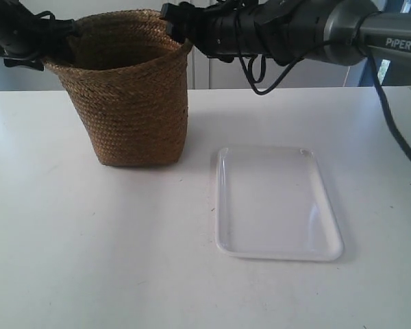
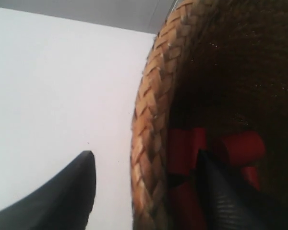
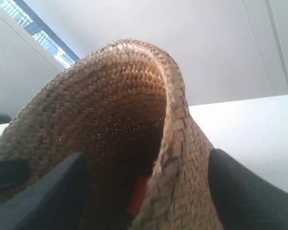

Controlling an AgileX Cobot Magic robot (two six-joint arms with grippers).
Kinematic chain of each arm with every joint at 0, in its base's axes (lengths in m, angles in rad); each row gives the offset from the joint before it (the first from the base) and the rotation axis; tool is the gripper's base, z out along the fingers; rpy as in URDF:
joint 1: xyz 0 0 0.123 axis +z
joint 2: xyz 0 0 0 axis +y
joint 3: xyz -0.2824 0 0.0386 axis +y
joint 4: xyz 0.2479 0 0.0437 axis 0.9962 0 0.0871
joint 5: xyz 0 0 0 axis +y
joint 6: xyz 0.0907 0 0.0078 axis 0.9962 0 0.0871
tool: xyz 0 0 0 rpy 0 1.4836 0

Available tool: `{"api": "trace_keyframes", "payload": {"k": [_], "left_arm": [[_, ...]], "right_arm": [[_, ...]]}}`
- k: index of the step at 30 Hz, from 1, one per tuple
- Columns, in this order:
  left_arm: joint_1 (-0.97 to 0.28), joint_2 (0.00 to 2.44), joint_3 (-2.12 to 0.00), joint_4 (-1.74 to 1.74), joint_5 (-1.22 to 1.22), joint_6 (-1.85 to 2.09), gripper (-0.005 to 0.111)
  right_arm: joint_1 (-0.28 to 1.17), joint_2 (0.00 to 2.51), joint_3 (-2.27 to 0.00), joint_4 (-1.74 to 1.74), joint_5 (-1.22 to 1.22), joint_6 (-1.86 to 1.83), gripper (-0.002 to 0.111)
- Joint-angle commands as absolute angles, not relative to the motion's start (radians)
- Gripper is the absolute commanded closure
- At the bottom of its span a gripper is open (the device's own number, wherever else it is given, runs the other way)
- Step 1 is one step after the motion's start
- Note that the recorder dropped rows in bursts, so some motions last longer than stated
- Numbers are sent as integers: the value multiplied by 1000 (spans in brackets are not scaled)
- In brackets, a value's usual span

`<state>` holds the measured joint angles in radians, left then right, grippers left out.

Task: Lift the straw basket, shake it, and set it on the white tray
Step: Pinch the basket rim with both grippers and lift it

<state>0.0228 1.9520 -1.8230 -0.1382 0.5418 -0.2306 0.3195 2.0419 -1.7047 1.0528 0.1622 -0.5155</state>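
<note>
The straw basket stands upright on the white table, left of the white tray, which lies flat with nothing in it. The arm at the exterior view's left has its gripper at the basket's left rim, and the arm at the exterior view's right has its gripper at the right rim. My left gripper is open and straddles the braided rim, one finger outside, one inside. My right gripper is open astride the rim likewise. Red objects lie inside the basket.
A white table carries both things. A pale wall and a window strip lie behind. The right-hand arm's cable hangs over the table's far right. A red piece shows deep inside the basket.
</note>
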Motion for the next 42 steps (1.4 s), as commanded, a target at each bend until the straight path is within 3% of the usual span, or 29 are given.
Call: {"api": "trace_keyframes", "payload": {"k": [1, 8, 11, 12, 13, 14, 17, 18, 24, 33, 42], "left_arm": [[15, 1976, -1828, -200, 545, -230, 42], [15, 1980, -1828, -217, 549, -228, 42], [15, 1980, -1828, -241, 564, -223, 42], [15, 1980, -1828, -256, 581, -219, 45], [15, 1980, -1828, -263, 597, -219, 52], [15, 1980, -1828, -265, 631, -219, 70], [15, 1980, -1828, -261, 692, -219, 102], [15, 1980, -1828, -259, 706, -213, 106], [9, 1930, -1828, -235, 724, -208, 107], [-129, 1786, -1825, -17, 716, -262, 107], [-280, 1653, -1667, 278, 568, -539, 107]], "right_arm": [[319, 2080, -1747, 1077, 179, -514, 47], [319, 2097, -1759, 1082, 232, -510, 64], [319, 2097, -1760, 1082, 268, -507, 89], [319, 2100, -1760, 1080, 278, -507, 103], [319, 2100, -1760, 1080, 283, -507, 108], [319, 2102, -1760, 1072, 283, -507, 108], [319, 2097, -1760, 1066, 288, -507, 108], [319, 2095, -1760, 1053, 293, -507, 108], [319, 2055, -1760, 828, 365, -446, 108], [319, 1984, -1760, 226, 589, 163, 108], [319, 1830, -1705, 178, 632, 169, 108]]}}
